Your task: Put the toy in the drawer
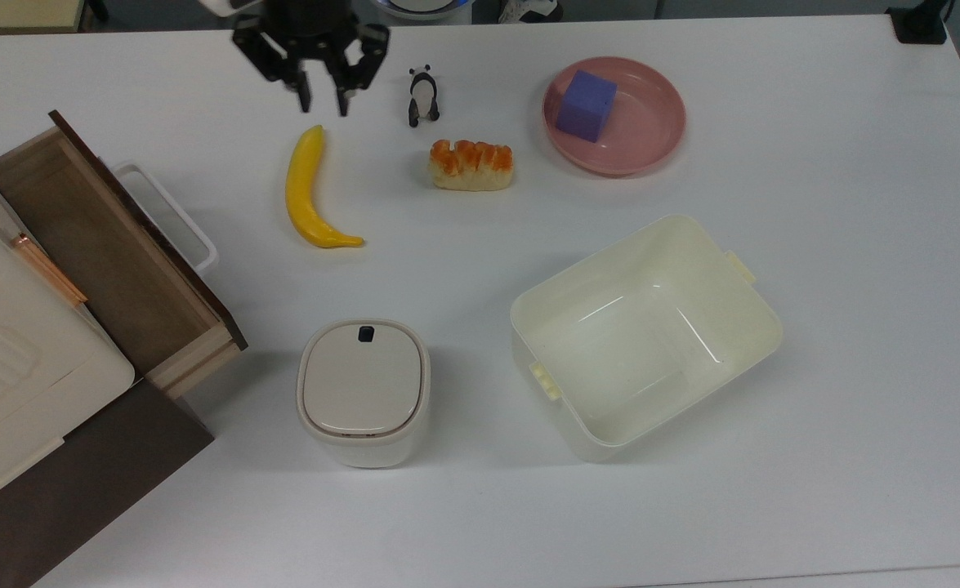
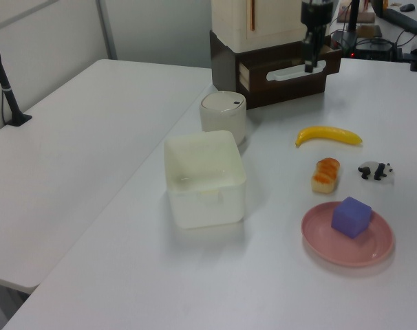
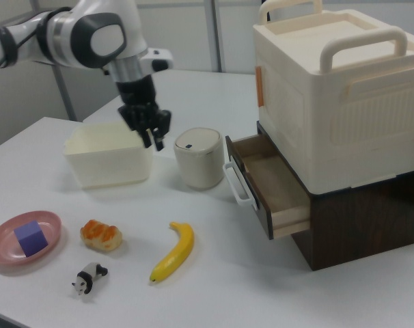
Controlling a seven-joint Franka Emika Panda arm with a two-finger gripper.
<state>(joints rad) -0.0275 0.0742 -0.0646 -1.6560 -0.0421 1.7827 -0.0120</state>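
The toy, a small black-and-white panda (image 1: 423,96) (image 2: 374,170) (image 3: 89,278), stands alone on the white table between the banana and the pink plate. The drawer (image 1: 104,245) (image 2: 291,69) (image 3: 272,188) is pulled open at the top view's left, its light-wood inside bare and its white loop handle facing the table. My gripper (image 1: 322,102) (image 2: 308,65) (image 3: 153,140) hangs open and empty, well above the table. In the top view it is left of the toy, just beyond the banana's far tip.
A yellow banana (image 1: 306,189) and a bread piece (image 1: 471,165) lie near the toy. A purple cube sits on a pink plate (image 1: 651,139). A cream tub (image 1: 741,343) and a lidded white bin (image 1: 363,390) stand nearer. A cream storage box (image 3: 337,96) tops the drawer cabinet.
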